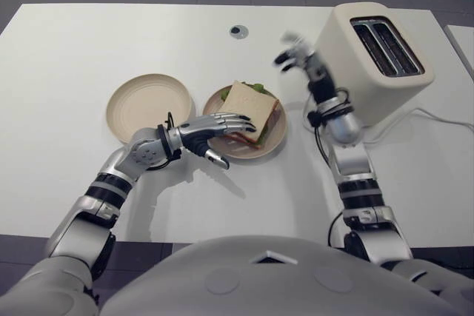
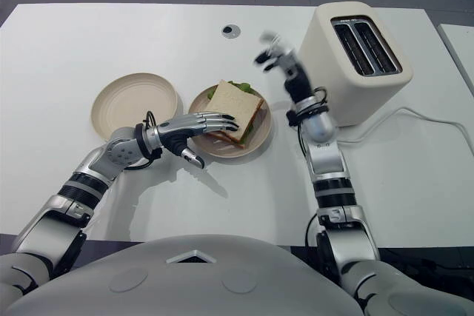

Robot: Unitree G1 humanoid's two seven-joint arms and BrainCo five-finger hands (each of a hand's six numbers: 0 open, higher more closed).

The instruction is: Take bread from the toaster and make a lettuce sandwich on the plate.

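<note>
On the smooth white bench [image 1: 74, 49] a round, matt beige plate [image 2: 237, 150] carries the sandwich [image 1: 250, 105]: a square slice of pale bread on top, with green lettuce [image 1: 257, 87] at its far edge. A second plate [image 1: 148, 105] of the same kind lies just beside it, so two in all. The left robot hand [image 1: 204, 132] is over the first plate's near rim, fingers stretched apart and holding nothing, tips at the sandwich. The right robot hand [image 1: 300, 53] is raised beside the one cream toaster [image 1: 348, 42], which has rounded corners and two dark slots. This hand is blurred and its fingers stand partly spread.
</note>
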